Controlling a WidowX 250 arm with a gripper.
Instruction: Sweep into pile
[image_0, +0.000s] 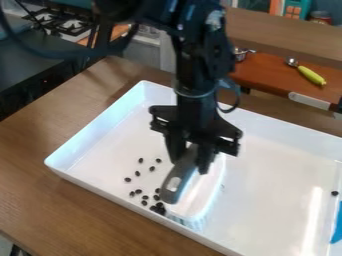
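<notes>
Black gripper (194, 156) over the middle of a white rectangular tray (280, 135), its two fingers closed on the grey handle of a white-headed brush (202, 197). The brush slants, handle uppermost, its bristles at the tray floor near the front wall. Small black beans (137, 173) lie loosely scattered beside the brush, on the view's left; several cluster tightly (158, 209) just left of its lower end, near the front wall. Well apart, a lone bean (334, 193) lies towards the tray's right end, near a blue object (337, 225) cut off by the view's edge. Surroundings: brown wooden table (40, 175) beneath the tray; behind, a yellow-handled scoop (308, 73) on a reddish-brown board (267, 75); upper left, a stove (67, 25).
</notes>
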